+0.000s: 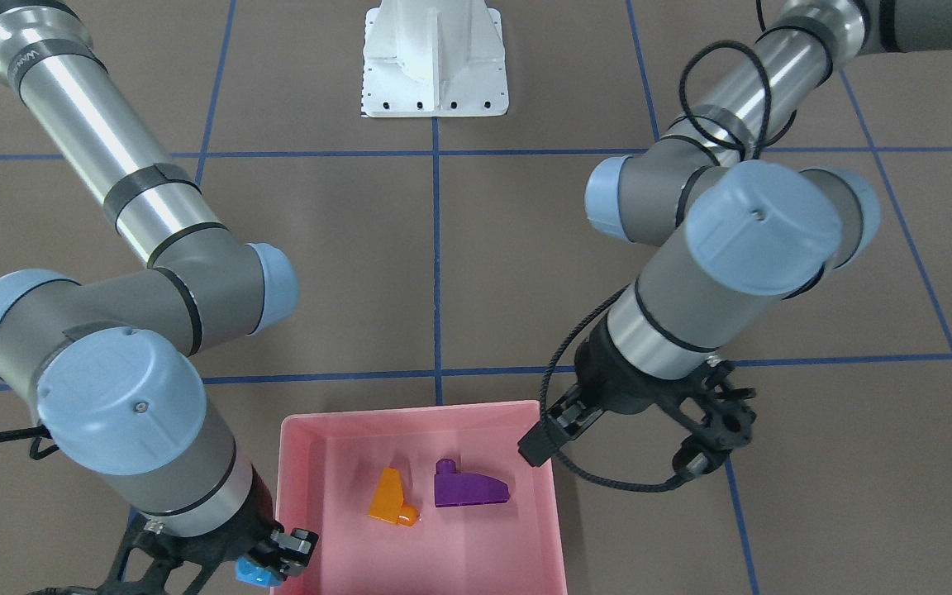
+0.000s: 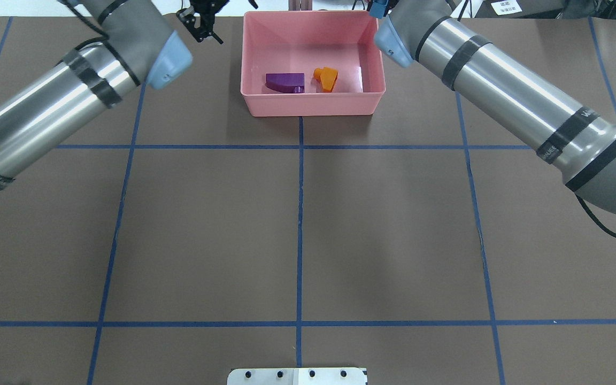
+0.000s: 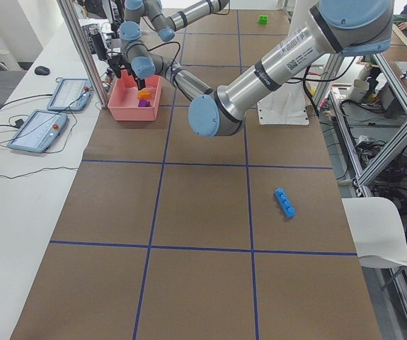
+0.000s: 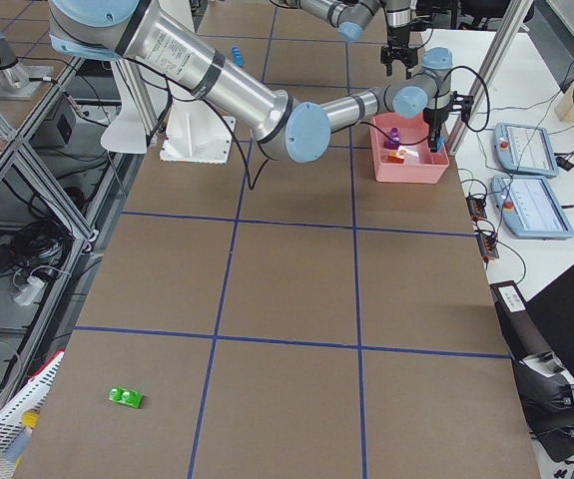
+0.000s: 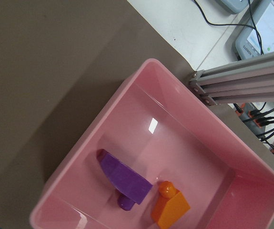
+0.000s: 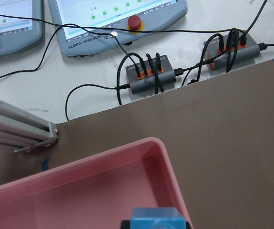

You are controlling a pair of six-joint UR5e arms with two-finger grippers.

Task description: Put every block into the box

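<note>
The pink box (image 1: pixel 542 529) holds the orange sloped block (image 1: pixel 392 498) and the purple sloped block (image 1: pixel 468 487). My right gripper (image 1: pixel 271 568) is shut on the small blue block (image 1: pixel 254 573), over the box's corner; the right wrist view shows the block (image 6: pixel 157 219) between the fingers above the box rim (image 6: pixel 79 183). My left gripper (image 1: pixel 716 430) is open and empty, just outside the box's other side. The long blue block (image 3: pixel 284 202) lies on the table far from the box, on my left. The green block (image 4: pixel 125 397) lies far off on my right.
The white robot base (image 1: pixel 435 62) stands at the table's near edge. Aluminium frame posts (image 5: pixel 241 81), cable hubs (image 6: pixel 151 76) and operator tablets (image 6: pixel 122 19) stand just beyond the box. Blue tape lines mark the brown table.
</note>
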